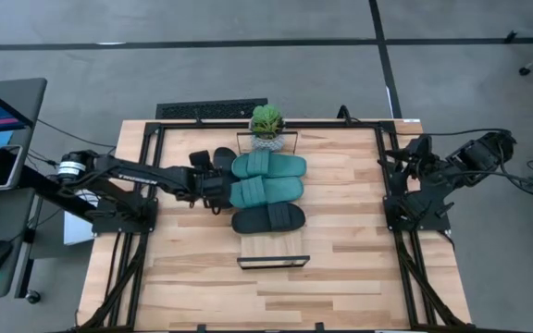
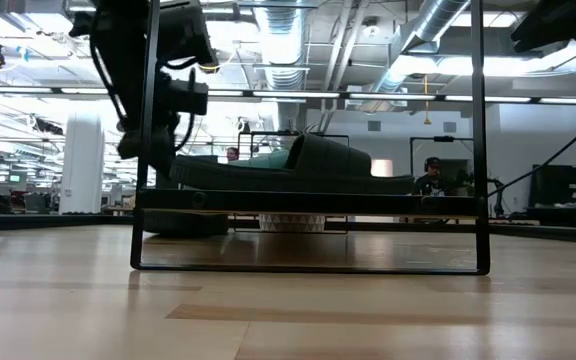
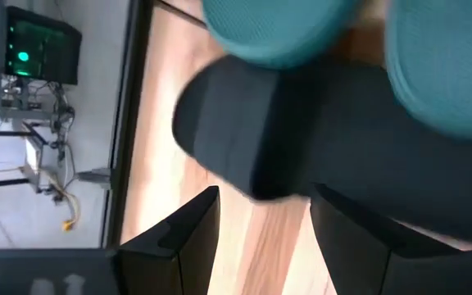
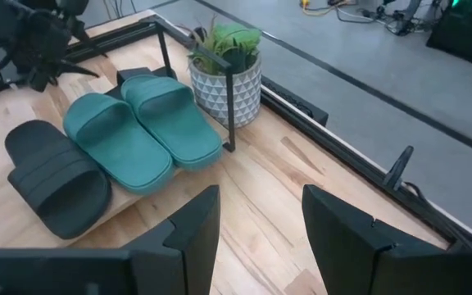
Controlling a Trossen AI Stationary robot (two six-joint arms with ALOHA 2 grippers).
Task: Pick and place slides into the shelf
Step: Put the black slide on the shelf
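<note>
- At the lower middle of the high view, the near end of the shelf (image 1: 273, 252) lies bare, its black frame bar at the front; that stretch has no slide on it.
- Just above it in that frame a black slide (image 1: 268, 219) lies across the board, then a teal slide (image 1: 266, 192), then a second teal slide (image 1: 269, 166); I judge these three as placed.
- Left of the teal pair, the left gripper (image 1: 213, 185) hangs with its fingers spread over the second black slide (image 1: 222, 159), not clamped on it; this one sits off the board's left edge, partly under the teal ones, so it is the work left.
- At the far end stands the potted plant (image 1: 266, 126).
- At the right of the frame the right gripper (image 4: 256, 217) waits folded back, fingers apart, holding nothing.
</note>
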